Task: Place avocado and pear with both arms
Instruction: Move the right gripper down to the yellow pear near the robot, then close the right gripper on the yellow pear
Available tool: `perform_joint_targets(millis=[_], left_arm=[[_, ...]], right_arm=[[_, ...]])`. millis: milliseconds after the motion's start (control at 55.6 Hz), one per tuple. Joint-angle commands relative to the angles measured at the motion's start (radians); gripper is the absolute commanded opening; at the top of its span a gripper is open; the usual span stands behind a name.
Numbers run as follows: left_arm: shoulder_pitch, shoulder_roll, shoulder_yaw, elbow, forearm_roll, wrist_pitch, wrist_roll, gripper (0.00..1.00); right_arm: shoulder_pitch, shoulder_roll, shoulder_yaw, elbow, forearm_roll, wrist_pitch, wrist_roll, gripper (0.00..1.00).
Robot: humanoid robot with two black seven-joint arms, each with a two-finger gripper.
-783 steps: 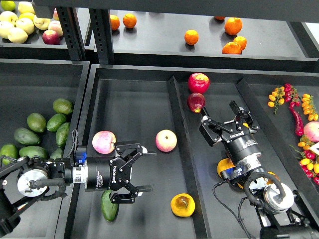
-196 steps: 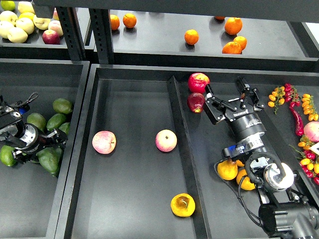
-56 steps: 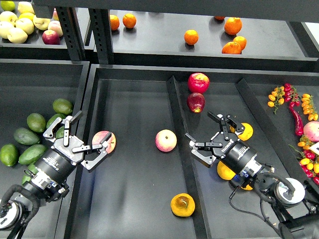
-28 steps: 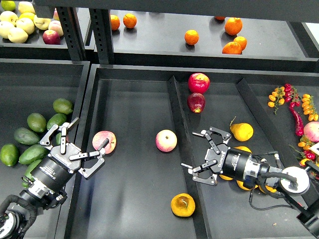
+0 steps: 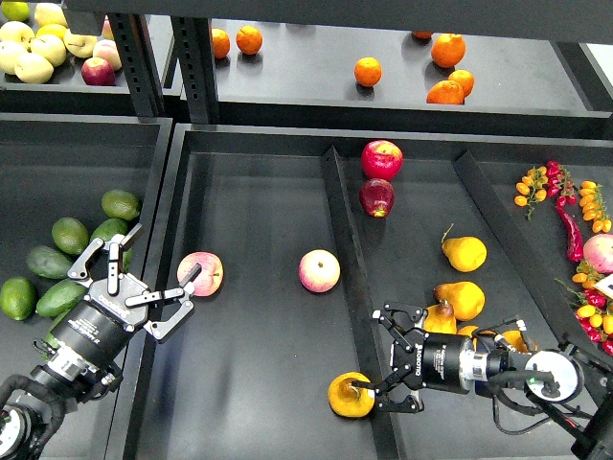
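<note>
A single head view looks forward and steeply down from above the left gripper [image 5: 137, 285] and right gripper [image 5: 387, 359], close over them, with the upper shelf [image 5: 316, 81] farther beyond them.

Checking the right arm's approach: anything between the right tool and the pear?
Head view: nothing. The right tool is open at the pear, reaching over the tray divider; contact can't be told.
</note>
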Motion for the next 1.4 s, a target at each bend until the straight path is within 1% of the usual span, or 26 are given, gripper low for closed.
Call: perform_joint_targets(millis=[0, 180, 594, 774, 882, 1044, 1134, 1385], left_arm=[[0.007, 0.000, 0.000, 0.000, 0.000, 0.000, 0.000, 1.00], [0.007, 0.000, 0.001, 0.000, -0.001, 0.000, 0.000, 1.00], [0.021, 0.000, 0.001, -0.002, -0.001, 0.000, 0.000, 1.00], [0.026, 0.000, 0.000, -0.002, -0.001, 0.000, 0.000, 1.00], [0.026, 0.000, 0.000, -0.002, -0.001, 0.000, 0.000, 1.00], [0.026, 0.000, 0.000, -0.002, -0.001, 0.000, 0.000, 1.00], [0.026, 0.000, 0.000, -0.002, -0.001, 0.000, 0.000, 1.00], [0.027, 0.000, 0.000, -0.002, -0.001, 0.000, 0.000, 1.00]], right_arm=[[-0.005, 0.011, -0.004, -0.019, -0.033, -0.005, 0.000, 1.00], [-0.016, 0.037, -0.028, -0.049, -0.047, -0.002, 0.000, 1.00], [-0.014, 0.138, -0.030, -0.152, -0.117, 0.002, 0.000, 0.98], [-0.013, 0.159, -0.025, -0.175, -0.121, 0.003, 0.000, 0.91], [-0.013, 0.162, -0.018, -0.187, -0.121, 0.006, 0.000, 0.85], [-0.014, 0.169, -0.016, -0.200, -0.131, 0.046, 0.000, 0.80], [-0.014, 0.170, -0.013, -0.209, -0.134, 0.063, 0.000, 0.76], [-0.016, 0.178, -0.010, -0.224, -0.134, 0.066, 0.000, 0.70]])
